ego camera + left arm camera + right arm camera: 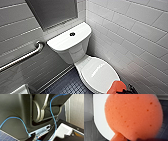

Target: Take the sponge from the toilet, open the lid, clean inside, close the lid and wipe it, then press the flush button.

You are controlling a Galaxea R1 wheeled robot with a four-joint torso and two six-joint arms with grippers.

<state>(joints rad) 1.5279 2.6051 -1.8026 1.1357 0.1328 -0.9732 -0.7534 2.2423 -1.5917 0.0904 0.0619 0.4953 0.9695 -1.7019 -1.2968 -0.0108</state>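
White tiled walls (pixel 140 30) left and right, metal grab bar (pixel 22 57) left, grey panel (pixel 53 12) far, dark small-tile floor (pixel 67 86) near.

So the right gripper (pixel 128 90) pokes in at the very bottom right corner of the head view. You just get its dark tip, and it's clamped on the sponge (pixel 115 87), which sits right against it on the left in the frame. In the right wrist view the sponge is hanging super close to the camera. Left side: the wrist is turned in toward the robot's own dark body shell (pixel 15 114), with blue cables (pixel 51 112) looping across it and a silvery bracket (pixel 42 110) in the upper middle.
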